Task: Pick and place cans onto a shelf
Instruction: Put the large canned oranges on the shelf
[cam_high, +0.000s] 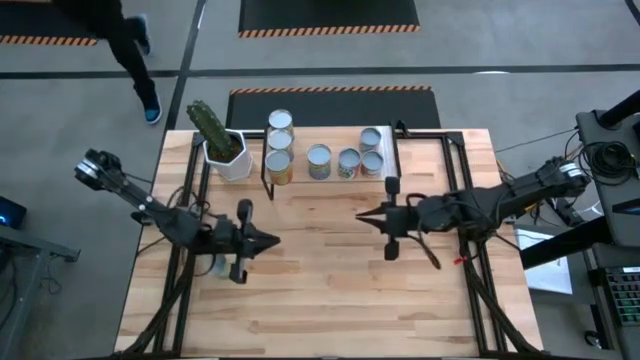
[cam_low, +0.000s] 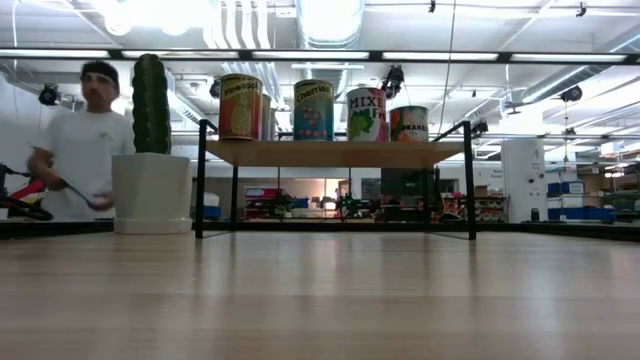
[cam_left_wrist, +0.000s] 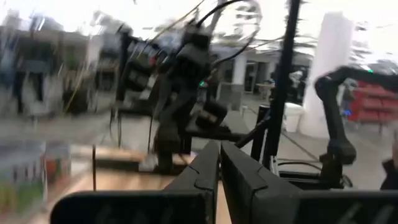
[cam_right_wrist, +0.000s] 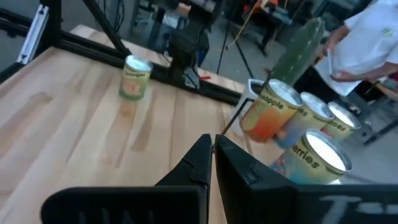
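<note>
While both arms hung over the middle of the table, neither held anything. Left gripper sat left of centre, jaws pressed together, empty; its fingers showed closed in the left wrist view. Right gripper sat right of centre, facing the left one, well apart from it, jaws together too, nothing between them; same in the right wrist view.

Shelf stood at the far edge of the table, wooden top on a black wire frame. Seven cans counted on it from above: three stacked in a column at its left end, four more to the right. Low view showed four labels in a row, all upright.

One more can stood alone on the table near the left arm's base, upright, off the shelf.

Cactus in a white pot just left of the shelf. Person in a white shirt behind the table
</note>
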